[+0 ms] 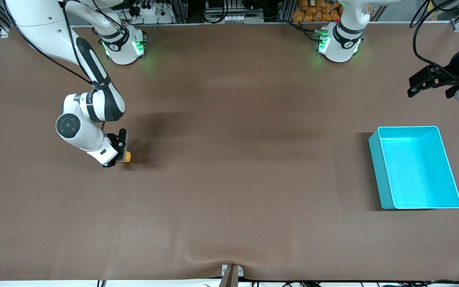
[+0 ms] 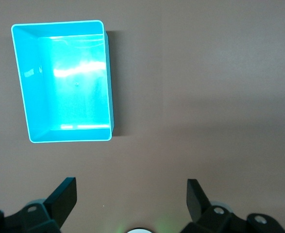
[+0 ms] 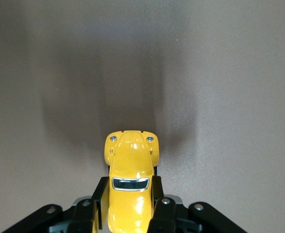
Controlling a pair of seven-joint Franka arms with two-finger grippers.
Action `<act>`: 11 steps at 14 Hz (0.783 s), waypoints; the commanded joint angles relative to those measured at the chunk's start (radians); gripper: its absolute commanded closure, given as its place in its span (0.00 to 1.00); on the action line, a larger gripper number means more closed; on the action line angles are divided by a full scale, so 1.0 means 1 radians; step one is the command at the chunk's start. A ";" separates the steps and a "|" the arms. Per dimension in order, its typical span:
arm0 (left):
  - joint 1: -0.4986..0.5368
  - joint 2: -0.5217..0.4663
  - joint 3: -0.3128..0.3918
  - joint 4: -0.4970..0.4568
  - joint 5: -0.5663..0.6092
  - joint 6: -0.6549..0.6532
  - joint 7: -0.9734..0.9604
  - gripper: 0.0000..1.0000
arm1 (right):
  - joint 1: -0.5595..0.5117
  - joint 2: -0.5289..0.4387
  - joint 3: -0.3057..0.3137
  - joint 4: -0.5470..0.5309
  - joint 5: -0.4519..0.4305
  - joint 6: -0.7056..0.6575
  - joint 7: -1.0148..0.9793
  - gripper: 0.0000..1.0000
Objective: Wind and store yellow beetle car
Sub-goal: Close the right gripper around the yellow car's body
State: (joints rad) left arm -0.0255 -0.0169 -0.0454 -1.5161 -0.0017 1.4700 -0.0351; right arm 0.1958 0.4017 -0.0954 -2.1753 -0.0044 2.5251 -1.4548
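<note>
We see the right gripper (image 1: 122, 156) at mid-left of the front frame, low on the brown surface (image 1: 229, 179), fingers (image 3: 158, 194) clamped on both flanks of the yellow beetle car (image 1: 127, 156); car's nose pokes out past the fingertips in the right wrist view, lower centre. Left gripper (image 1: 432, 88) waits at the upper right edge, above the surface, fingers (image 2: 64, 196) spread wide, nothing btwn them. Teal bin (image 1: 385, 175) sits at right-centre, well apart from the car.
</note>
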 commanded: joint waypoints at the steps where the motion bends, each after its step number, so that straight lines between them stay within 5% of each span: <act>1: -0.001 0.006 -0.002 0.008 0.023 0.013 -0.014 0.00 | -0.004 0.052 -0.009 0.018 -0.005 0.018 -0.021 0.86; 11: 0.012 -0.020 0.010 0.007 0.009 0.006 0.014 0.00 | -0.111 0.075 -0.009 0.032 -0.012 0.015 -0.150 0.86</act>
State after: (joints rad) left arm -0.0144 -0.0264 -0.0314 -1.5079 -0.0017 1.4747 -0.0299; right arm 0.1201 0.4045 -0.1082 -2.1726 -0.0044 2.5207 -1.5706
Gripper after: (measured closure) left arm 0.000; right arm 0.612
